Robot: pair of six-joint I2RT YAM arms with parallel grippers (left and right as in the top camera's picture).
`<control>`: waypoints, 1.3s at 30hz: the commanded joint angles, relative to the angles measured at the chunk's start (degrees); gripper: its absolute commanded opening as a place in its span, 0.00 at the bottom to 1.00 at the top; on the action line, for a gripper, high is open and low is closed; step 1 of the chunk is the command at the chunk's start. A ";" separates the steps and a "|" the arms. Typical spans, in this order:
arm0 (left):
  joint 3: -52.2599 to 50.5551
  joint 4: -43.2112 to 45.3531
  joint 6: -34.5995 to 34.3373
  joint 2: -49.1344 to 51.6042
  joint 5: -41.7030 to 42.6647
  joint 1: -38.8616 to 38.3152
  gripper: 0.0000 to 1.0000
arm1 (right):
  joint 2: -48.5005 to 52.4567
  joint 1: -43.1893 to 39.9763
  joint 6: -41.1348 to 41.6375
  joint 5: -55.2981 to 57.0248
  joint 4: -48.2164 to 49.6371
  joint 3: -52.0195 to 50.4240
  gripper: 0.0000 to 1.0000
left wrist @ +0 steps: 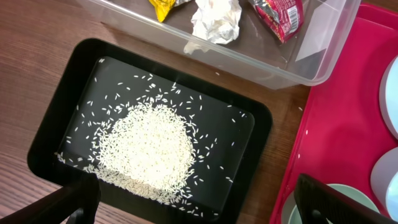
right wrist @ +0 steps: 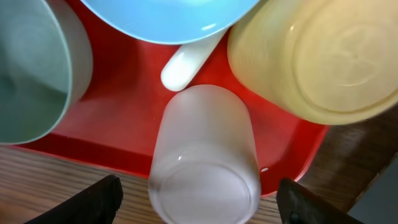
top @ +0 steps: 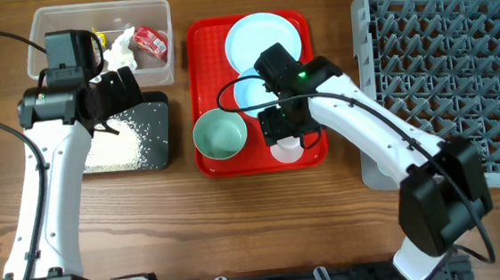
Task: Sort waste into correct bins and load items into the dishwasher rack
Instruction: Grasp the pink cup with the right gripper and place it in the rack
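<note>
While spread, claw astride whitish cup.

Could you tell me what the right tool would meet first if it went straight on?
Most likely the small whitish cup, which is straight ahead on the red tray, though depth is unclear.

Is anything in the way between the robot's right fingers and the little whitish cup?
No, nothing visible. The small whitish plastic cup sits straight ahead of the right gripper's open fingers, on the flat red tray. The small yellow cup and white spoon sit close beside it.
</note>
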 commanded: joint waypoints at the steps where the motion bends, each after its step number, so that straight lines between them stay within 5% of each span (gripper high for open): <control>1: 0.42 -0.04 -0.96 -0.39 -0.94 0.37 1.00 | 4.92 0.22 1.57 1.42 -0.55 1.11 0.82; 6: 0.42 -0.04 -0.96 -0.39 -0.94 0.37 1.00 | 9.68 0.22 3.17 1.22 -0.31 1.11 0.82; 14: 0.42 -0.04 -0.94 -0.39 -0.94 0.37 1.00 | 9.73 0.22 2.84 1.20 0.98 0.57 0.48; 18: 0.42 -0.04 -0.94 -0.39 -0.94 0.37 1.00 | 9.64 0.22 2.64 1.20 0.81 0.59 0.47; 21: 0.42 -0.04 -0.94 -0.39 -0.94 0.37 1.00 | 8.44 0.11 2.58 1.22 -2.47 1.60 0.34; 29: 0.42 -0.04 -0.94 -0.39 -0.94 0.37 1.00 | -4.04 -2.08 1.77 1.01 -9.53 4.35 0.34; 34: 0.42 -0.04 -0.94 -0.39 -0.94 0.37 1.00 | -16.22 -10.78 -0.44 0.57 -14.82 4.35 0.34; 39: 0.44 -0.04 -0.96 -0.39 -0.94 0.37 1.00 | -21.84 -32.06 -6.78 0.59 -18.69 4.33 0.33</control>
